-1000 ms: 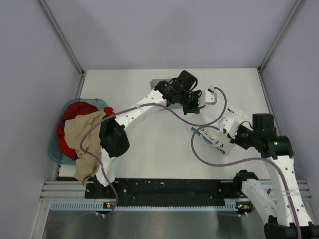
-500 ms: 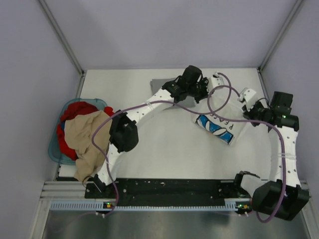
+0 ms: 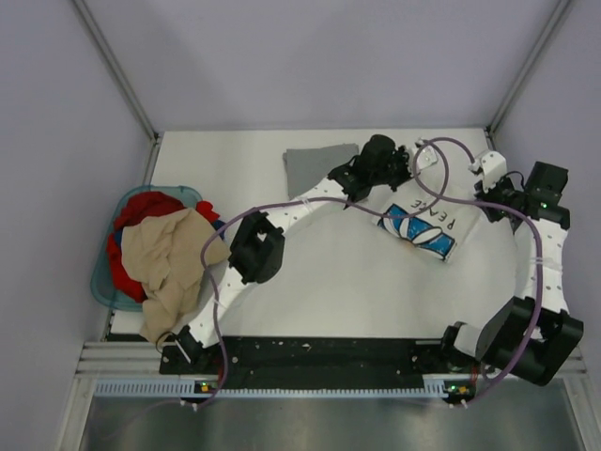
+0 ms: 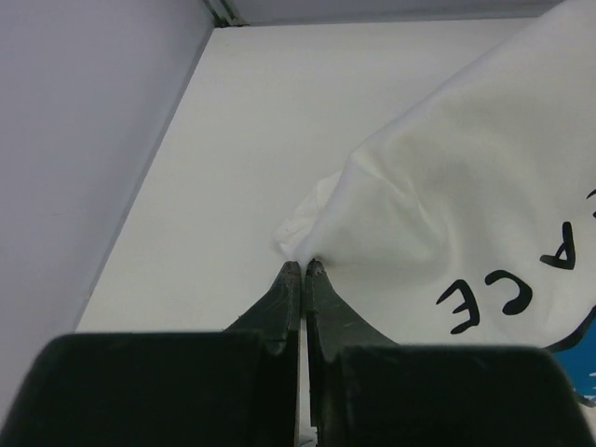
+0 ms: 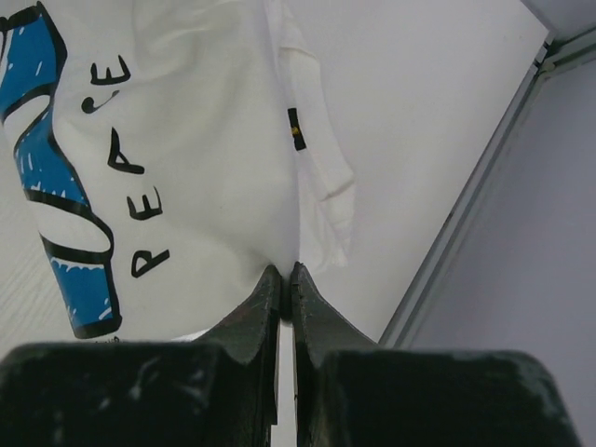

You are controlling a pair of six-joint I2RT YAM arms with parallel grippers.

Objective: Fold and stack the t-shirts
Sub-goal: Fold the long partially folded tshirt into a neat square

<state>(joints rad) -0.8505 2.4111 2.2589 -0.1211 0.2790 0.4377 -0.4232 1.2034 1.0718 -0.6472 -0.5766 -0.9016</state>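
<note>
The white t-shirt [image 3: 427,224] with the blue print and dark lettering hangs stretched between both grippers at the far right of the table. My left gripper [image 4: 304,264] is shut on one corner of the white cloth [image 4: 447,196]; in the top view it [image 3: 410,164] is above the shirt's far left. My right gripper [image 5: 286,270] is shut on the shirt's edge [image 5: 186,140]; in the top view it [image 3: 482,178] is at the far right. The plain grey t-shirt [image 3: 315,167] lies folded flat at the far middle of the table.
A teal basket [image 3: 105,282] at the left edge holds red and tan clothes, the tan one [image 3: 169,263] draped over its rim. The right wall rail [image 5: 466,214] is close to my right gripper. Purple cables loop over the table's middle.
Both grippers have carried the white t-shirt toward the far right, the right arm swinging out to the far right corner. The shirt is now more opened out.
</note>
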